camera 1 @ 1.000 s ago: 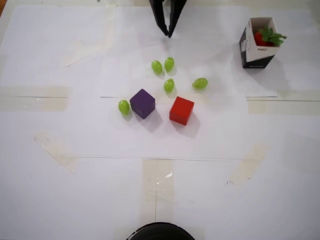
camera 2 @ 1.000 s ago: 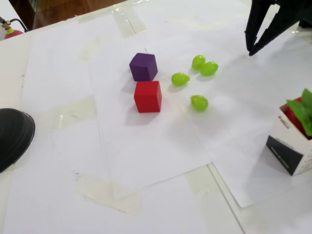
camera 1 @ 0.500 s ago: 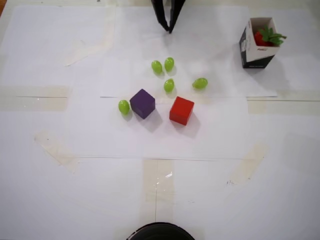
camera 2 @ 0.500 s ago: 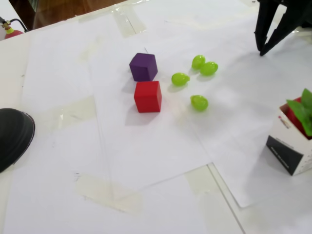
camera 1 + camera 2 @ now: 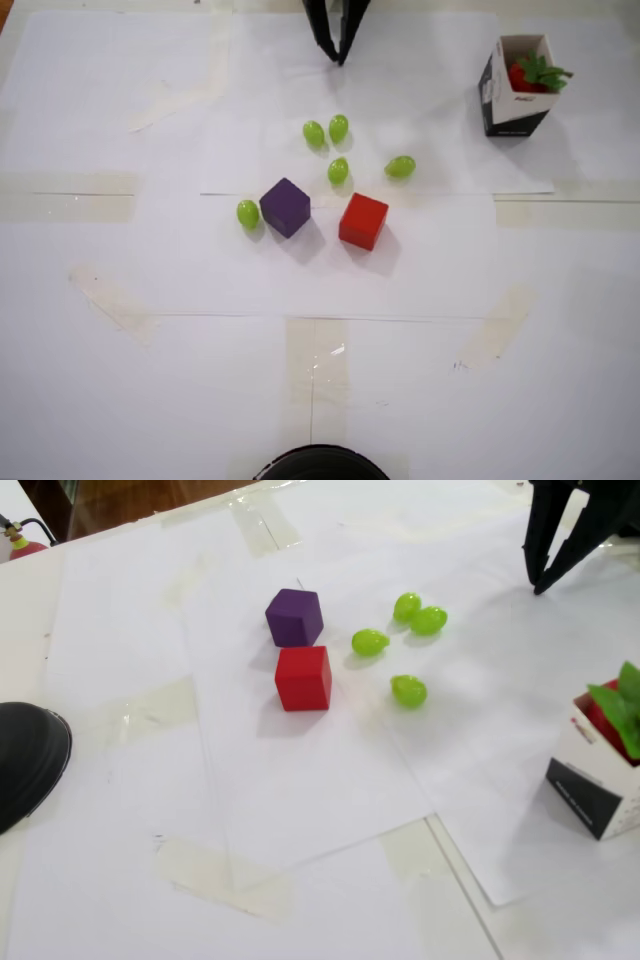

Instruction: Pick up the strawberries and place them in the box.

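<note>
The strawberries [image 5: 517, 77] lie inside the box [image 5: 508, 112] at the top right of the overhead view, their green leaves sticking out over its rim. The fixed view has the box [image 5: 585, 795] at the right edge, with the red fruit [image 5: 598, 723] and its leaves showing at the opening. My black gripper [image 5: 340, 60] hangs at the top centre of the overhead view, far left of the box. Its fingers meet at the tips and hold nothing. In the fixed view the gripper [image 5: 538, 587] is at the top right, behind the grapes.
Several green grapes [image 5: 338, 170] lie mid-table, with a purple cube [image 5: 286, 207] and a red cube [image 5: 363, 221] just in front of them. A black round object [image 5: 320, 466] sits at the near edge. Taped white paper sheets cover the table.
The gripper has drawn back a little toward the far edge of the table over the last second. In the last half second it stayed still. Nothing else moved.
</note>
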You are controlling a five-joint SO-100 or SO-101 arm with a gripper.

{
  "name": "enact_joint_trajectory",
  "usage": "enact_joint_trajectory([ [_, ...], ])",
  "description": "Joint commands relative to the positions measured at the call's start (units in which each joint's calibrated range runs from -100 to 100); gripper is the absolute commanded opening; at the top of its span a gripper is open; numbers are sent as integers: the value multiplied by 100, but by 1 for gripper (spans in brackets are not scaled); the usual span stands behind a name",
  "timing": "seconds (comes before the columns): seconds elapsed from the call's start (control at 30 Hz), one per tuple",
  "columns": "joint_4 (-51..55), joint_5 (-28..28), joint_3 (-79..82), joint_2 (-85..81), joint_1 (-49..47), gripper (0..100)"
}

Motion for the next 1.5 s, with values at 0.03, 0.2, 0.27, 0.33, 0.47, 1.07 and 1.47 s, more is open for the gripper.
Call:
enact_joint_trajectory([
  [0.03,-57,73,0,14,31,0],
  [0.2,-40,-24,0,14,61,0],
  [0.27,1,-78,0,14,61,0],
  [0.33,25,-78,0,14,61,0],
  [0.47,50,-78,0,14,61,0],
  [1.07,66,-78,0,14,61,0],
  [1.47,66,-78,0,14,61,0],
])
